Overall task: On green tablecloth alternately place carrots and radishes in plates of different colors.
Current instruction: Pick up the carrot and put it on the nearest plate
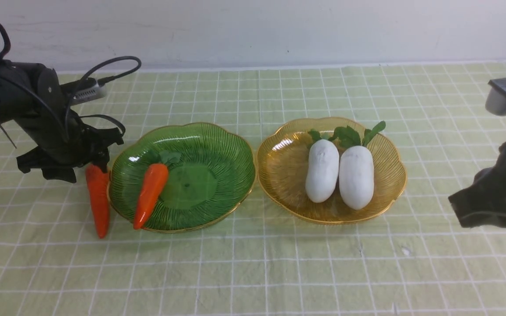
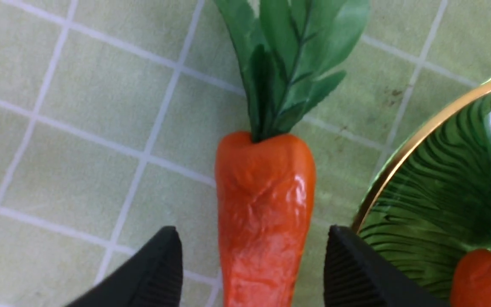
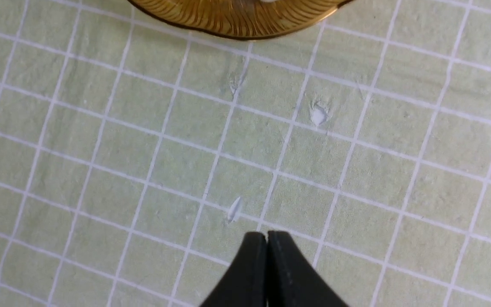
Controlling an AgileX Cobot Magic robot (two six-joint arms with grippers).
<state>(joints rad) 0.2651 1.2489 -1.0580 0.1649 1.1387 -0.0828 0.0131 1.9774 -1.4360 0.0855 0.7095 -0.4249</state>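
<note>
In the front view, one carrot [image 1: 151, 195] lies in the green plate [image 1: 189, 184]. Two white radishes [image 1: 339, 175] sit in the yellow plate [image 1: 279, 175], just right of the green plate. In the left wrist view, the left gripper [image 2: 252, 260] is wide apart around the other carrot [image 2: 264, 204], beside the green plate. In the right wrist view, the right gripper [image 3: 267, 238] has its tips together.

Seemingly a robot test station: two robot arms [image 1: 66, 127] flank a cloth-covered surface [image 1: 323, 272].

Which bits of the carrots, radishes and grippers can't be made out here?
- Leaves of the carrot outside the plate, front view: behind the left gripper.
- That carrot's tip, left wrist view: cut off by the frame edge.
- Right gripper's fingertips, front view: outline too dark to separate.
</note>
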